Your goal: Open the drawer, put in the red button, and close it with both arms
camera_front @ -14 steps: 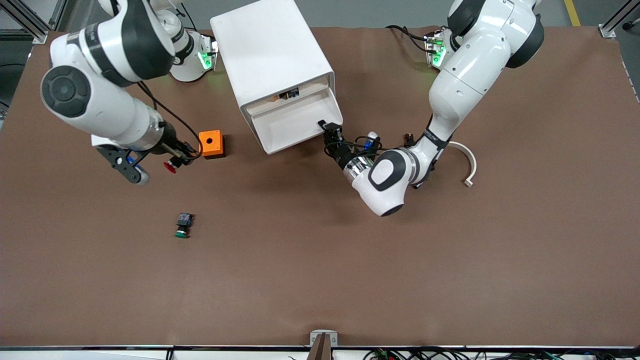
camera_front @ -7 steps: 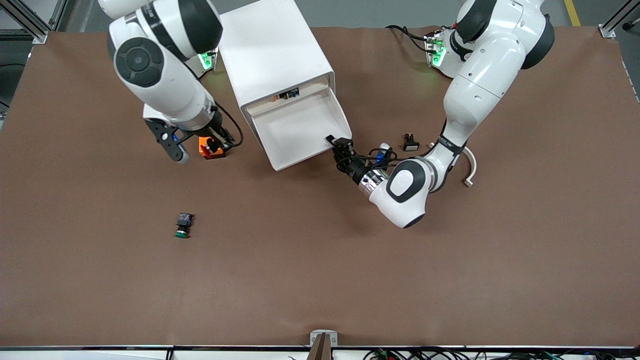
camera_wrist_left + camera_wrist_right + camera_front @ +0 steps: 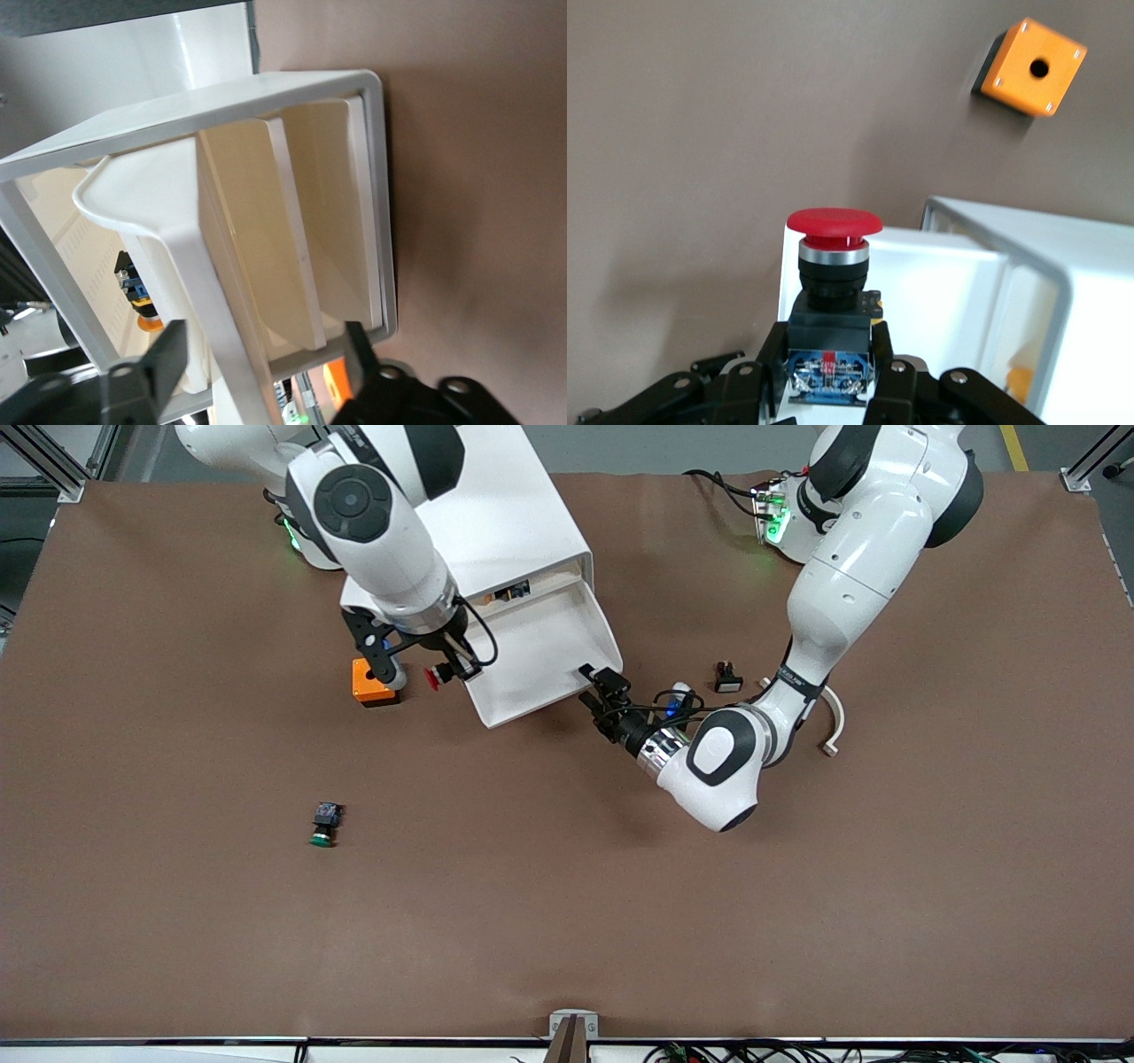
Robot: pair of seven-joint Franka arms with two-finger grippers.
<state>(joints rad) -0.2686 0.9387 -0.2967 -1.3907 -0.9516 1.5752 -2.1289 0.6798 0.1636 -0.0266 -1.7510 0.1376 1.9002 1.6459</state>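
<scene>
Drawer pulled out of cabinet; opening done. Red button clamped in your right gripper, cap out, at drawer's edge toward right arm's end, not yet over tray. Orange box on desk just beside that gripper. Your left gripper at drawer's front corner, fingers spread astride lip, not clamping. Left to do: carry button over tray, release, push drawer shut with both arms.
</scene>
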